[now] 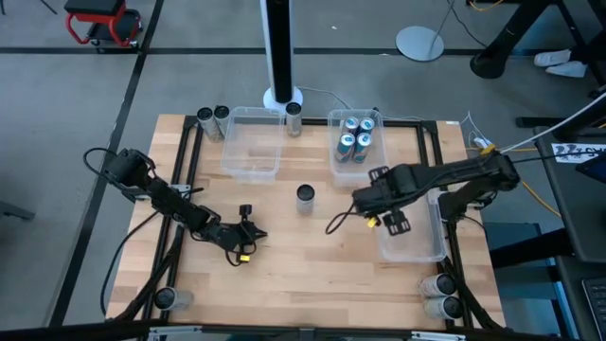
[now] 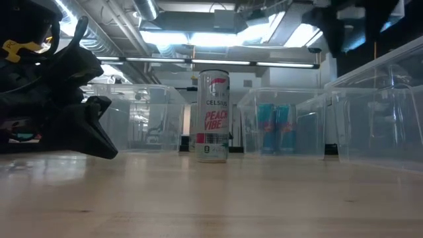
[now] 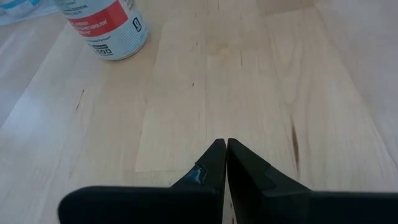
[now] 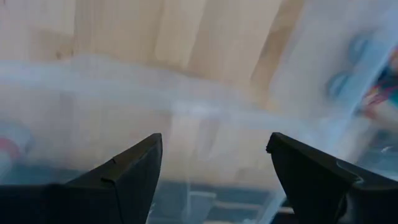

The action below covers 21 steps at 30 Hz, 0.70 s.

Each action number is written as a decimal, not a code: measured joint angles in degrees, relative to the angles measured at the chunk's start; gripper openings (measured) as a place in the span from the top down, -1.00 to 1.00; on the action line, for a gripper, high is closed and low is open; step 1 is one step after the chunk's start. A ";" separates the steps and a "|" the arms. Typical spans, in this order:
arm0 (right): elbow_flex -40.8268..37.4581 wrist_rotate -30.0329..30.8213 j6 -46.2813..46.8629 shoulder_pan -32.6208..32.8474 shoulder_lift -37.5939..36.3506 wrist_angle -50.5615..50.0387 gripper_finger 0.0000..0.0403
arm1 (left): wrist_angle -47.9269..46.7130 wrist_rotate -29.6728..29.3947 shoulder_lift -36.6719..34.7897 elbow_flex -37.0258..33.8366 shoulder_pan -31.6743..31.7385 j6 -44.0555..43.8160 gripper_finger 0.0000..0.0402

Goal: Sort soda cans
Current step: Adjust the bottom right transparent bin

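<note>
One can (image 2: 213, 116), standing upright at the centre of the low view, carries the only lettering that reads clearly. Near its top the brand "CELSIUS" appears in small dark capitals on the pale body. Below that, "PEACH VIBE" runs in larger red letters across two lines. A small white box with dark print sits near its base, too small to read.

In the left wrist view, upper left of the frame, the same can (image 3: 106, 28) shows a red band with lines of fine white print and a small boxed figure, none of it legible.
</note>
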 joint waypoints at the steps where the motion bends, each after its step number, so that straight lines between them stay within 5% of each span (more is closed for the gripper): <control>1: -1.34 -0.65 0.55 0.03 -0.46 0.11 -0.47 | 0.00 0.00 0.00 0.00 0.00 -0.19 0.96; 11: -13.05 -4.36 0.99 0.05 -0.70 5.88 -0.47 | 0.02 -0.02 0.00 0.00 0.00 -1.27 0.96; 21: -14.68 -4.43 0.77 0.07 -0.68 16.81 -0.47 | 0.07 -0.02 0.00 0.00 0.00 -1.40 0.96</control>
